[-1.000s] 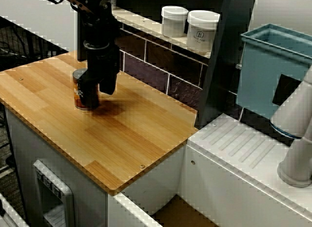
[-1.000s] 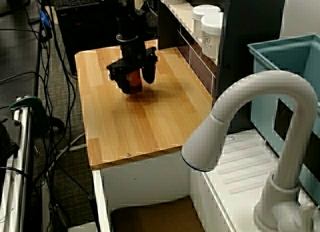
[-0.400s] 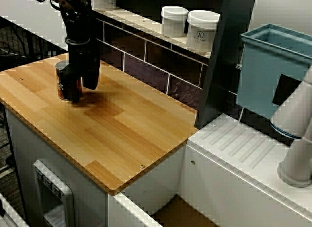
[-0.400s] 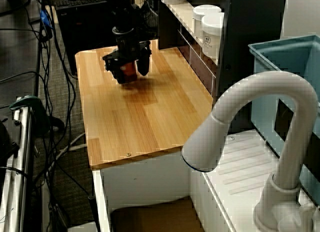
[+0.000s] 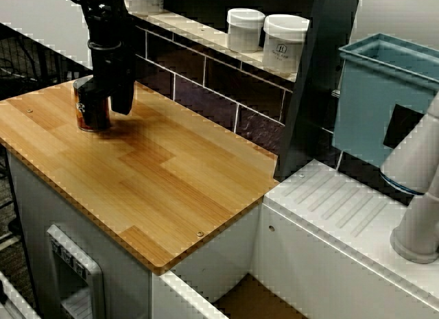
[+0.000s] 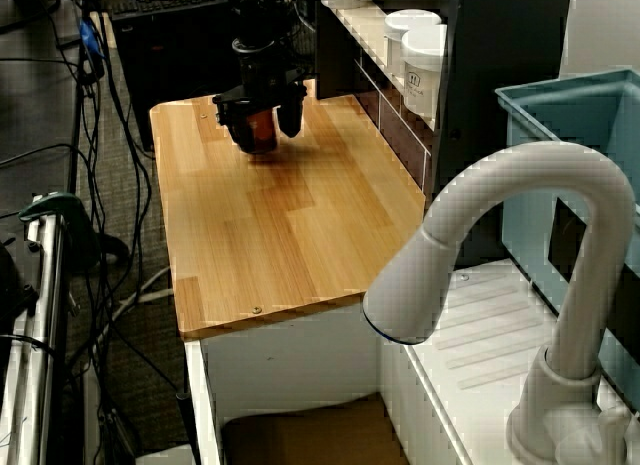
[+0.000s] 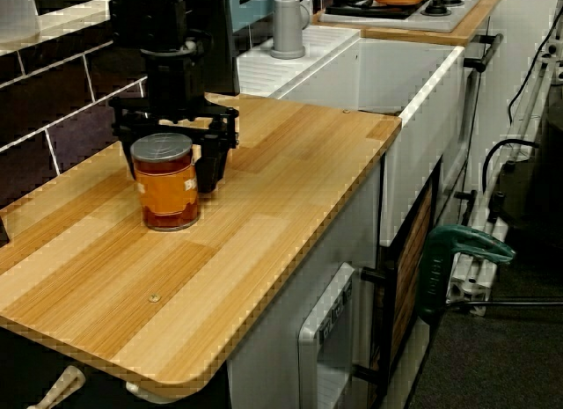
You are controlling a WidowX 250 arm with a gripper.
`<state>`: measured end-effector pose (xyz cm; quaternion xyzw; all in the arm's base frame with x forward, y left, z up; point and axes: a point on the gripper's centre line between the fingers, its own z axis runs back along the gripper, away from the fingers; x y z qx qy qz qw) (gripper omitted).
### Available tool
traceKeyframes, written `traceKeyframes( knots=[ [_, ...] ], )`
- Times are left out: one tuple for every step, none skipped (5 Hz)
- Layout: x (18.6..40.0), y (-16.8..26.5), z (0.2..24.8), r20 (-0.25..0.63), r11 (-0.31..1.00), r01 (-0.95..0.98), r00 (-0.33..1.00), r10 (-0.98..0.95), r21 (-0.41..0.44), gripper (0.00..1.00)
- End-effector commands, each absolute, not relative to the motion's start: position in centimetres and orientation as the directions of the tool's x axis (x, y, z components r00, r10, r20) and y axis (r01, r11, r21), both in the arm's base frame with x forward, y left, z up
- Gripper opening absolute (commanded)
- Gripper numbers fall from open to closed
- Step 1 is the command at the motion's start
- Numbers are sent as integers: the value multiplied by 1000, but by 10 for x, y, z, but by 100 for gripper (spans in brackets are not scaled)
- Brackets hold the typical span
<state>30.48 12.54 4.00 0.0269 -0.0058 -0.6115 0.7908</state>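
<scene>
A jar (image 7: 164, 185) with a silver lid and an orange label stands at the far left of the wooden counter (image 5: 171, 188), near the tiled wall. My black gripper (image 7: 171, 176) comes straight down on it, one finger on each side of the jar and close against it. In the view facing the wall, the jar (image 5: 91, 108) shows left of the gripper (image 5: 103, 110). The view past the tap has the jar (image 6: 258, 131) between the two fingers of the gripper (image 6: 258, 130). The jar's base looks level with the wood.
Two white tubs (image 5: 264, 38) stand on the shelf above the tiles. A teal bin (image 5: 384, 99) and a white tap (image 6: 500, 245) are at the sink end. A white drainboard (image 5: 343, 209) adjoins the counter. Cables and a green clamp (image 7: 462, 251) lie beside it on the floor.
The gripper has pushed the jar from the counter's middle toward its far left end and closer to the wall. It is still low, with the jar down at the wood.
</scene>
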Motion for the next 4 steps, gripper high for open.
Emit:
traceKeyframes(
  knots=[
    [303,119,58,9,269,962,269,-963,46,100],
    [303,113,75,86,315,949,313,-946,9,100],
    [305,106,94,125,370,929,366,-922,3,100],
    [306,101,110,162,411,912,405,-900,2,100]
  ],
)
